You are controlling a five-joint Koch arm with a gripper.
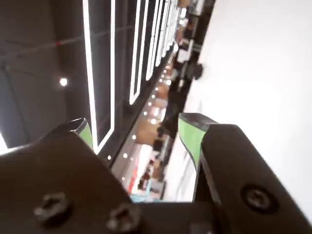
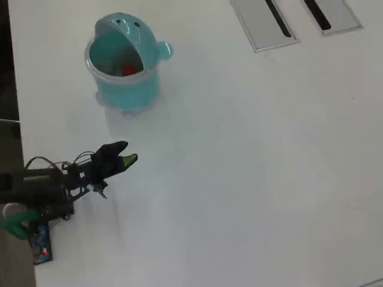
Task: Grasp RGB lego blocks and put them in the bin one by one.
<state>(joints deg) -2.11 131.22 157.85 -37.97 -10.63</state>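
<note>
In the overhead view the teal bin stands at the table's upper left with its lid flipped back. A small red lego block lies inside it. My gripper hovers below the bin, well apart from it, pointing right. In the wrist view the gripper is open: the two green-padded fingers stand wide apart with nothing between them. That camera looks out over the white table's edge into the room, and it shows a sliver of the bin at the bottom but no block.
The arm's base and wires sit at the left table edge. Two grey inset plates with dark slots lie at the top right. The white table stretches to the right.
</note>
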